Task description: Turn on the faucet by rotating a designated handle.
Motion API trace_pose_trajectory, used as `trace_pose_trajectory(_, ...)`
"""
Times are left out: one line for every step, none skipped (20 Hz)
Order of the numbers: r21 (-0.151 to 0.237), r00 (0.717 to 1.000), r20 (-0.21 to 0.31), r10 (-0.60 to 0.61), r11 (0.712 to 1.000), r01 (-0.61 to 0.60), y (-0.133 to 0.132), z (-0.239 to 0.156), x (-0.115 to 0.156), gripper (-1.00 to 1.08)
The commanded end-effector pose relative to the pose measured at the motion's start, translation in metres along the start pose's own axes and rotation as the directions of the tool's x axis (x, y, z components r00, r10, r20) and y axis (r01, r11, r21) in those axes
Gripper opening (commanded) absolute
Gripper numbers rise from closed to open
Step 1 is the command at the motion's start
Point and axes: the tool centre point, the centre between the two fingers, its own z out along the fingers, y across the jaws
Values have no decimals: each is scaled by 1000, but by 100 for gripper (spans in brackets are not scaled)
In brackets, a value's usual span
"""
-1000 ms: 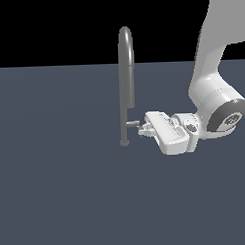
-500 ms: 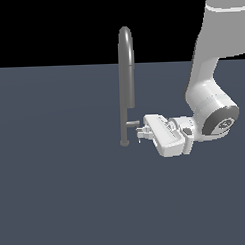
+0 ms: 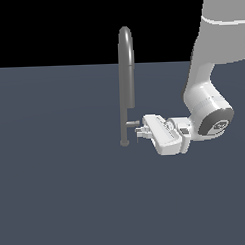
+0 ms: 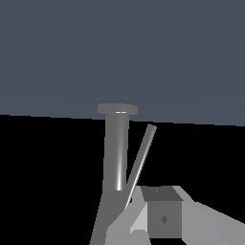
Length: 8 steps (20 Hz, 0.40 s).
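Faucet (image 3: 126,84) standing upright at mid-floor, foot planted on the grey floor (image 3: 57,197). Handle (image 3: 133,123) jutting low off the tube toward the exterior view's right, thin bar at its tip. Gripper (image 3: 140,130) pressed right up at that tip, lying level. Jaw spread: cannot tell, fingertips too small and crowded. Looks rigid, smooth metal, likely slippery, hinged rather than loose. Best purchase out on the thin bar (image 4: 141,160), far from the tube, for leverage.

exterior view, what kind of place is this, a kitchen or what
Not a real kitchen: likely a bare simulated test scene. A lone faucet stands on a flat, featureless grey floor under a black void, with the gripper at its handle.
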Motion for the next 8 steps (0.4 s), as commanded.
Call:
trace_pose_trajectory(13,1000,-10,25,1000,-25,0,0,22,-100)
trace_pose_trajectory(14,1000,-10,28,1000,-28,-2,0,25,-100)
trace_pose_trajectory(14,999,-11,32,999,-31,-3,0,28,-100)
trace_pose_trajectory(15,999,-11,35,999,-34,-4,0,31,-100)
trace_pose_trajectory(16,999,-12,38,999,-37,-5,0,34,-100)
trace_pose_trajectory(17,999,-12,41,999,-41,-6,-1,37,-100)
trace_pose_trajectory(18,999,-13,44,999,-43,-7,-1,40,-100)
trace_pose_trajectory(18,999,-13,44,999,-43,-7,-1,40,-100)
